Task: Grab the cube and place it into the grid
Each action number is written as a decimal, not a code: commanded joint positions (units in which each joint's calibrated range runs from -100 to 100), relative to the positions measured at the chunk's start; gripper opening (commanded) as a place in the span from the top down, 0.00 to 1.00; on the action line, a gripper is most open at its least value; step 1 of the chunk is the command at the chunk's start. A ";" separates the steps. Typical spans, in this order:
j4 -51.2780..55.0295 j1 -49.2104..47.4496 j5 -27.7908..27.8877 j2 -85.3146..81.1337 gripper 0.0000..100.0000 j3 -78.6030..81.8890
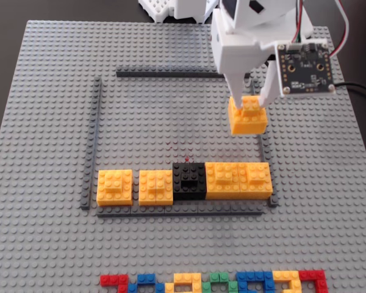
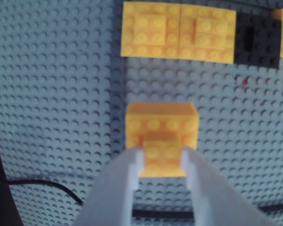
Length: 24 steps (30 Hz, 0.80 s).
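My tool (image 1: 252,101) is clamped on the raised top brick of the cube (image 1: 249,119), holding it near the grid's (image 1: 93,146) right strip. Next I judge: lower squarely onto the baseplate's studs.

Five yellow-orange blocks show in the fixed view: one held cube (image 1: 249,115) and four in the row (image 1: 184,182), plus one black block (image 1: 189,180).
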 commanded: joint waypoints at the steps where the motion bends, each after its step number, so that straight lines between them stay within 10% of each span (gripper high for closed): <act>1: -1.64 -0.05 0.15 -4.95 0.97 1.19; 24: -5.84 1.13 0.88 2.44 0.97 2.91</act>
